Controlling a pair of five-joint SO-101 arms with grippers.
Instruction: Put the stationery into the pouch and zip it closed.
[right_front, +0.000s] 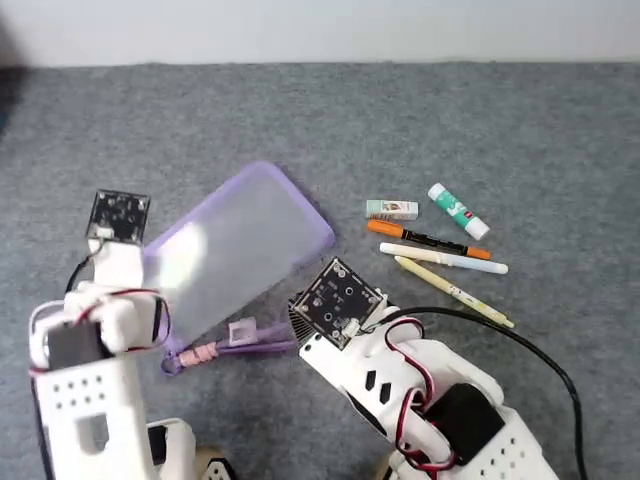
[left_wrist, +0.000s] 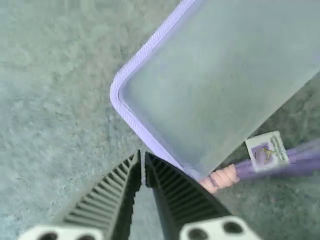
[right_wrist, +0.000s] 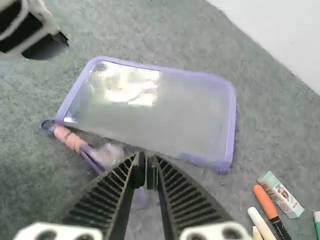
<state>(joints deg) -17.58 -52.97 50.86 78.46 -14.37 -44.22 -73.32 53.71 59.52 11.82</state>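
Pouch (right_front: 235, 250): flat on your table (right_front: 500, 120), stationery (right_front: 430, 241) lying apart beyond the end opposite its strap (right_front: 262, 347). Your left gripper (left_wrist: 141, 155) sits at its strap-end edge and your right gripper (right_wrist: 146, 157) above its long side. Both sets of fingers are narrow and empty.

stationery (right_front: 445, 258) lies just right of the pouch (right_front: 240, 245).

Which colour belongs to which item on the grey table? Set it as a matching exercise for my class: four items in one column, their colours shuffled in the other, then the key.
Items
1. pouch
2. marker
3. glue stick
4. pen farthest from the glue stick

Colours
A. orange
B. pale yellow
C. clear with purple edging
D. green and white

Pairs: 1-C, 2-A, 3-D, 4-B
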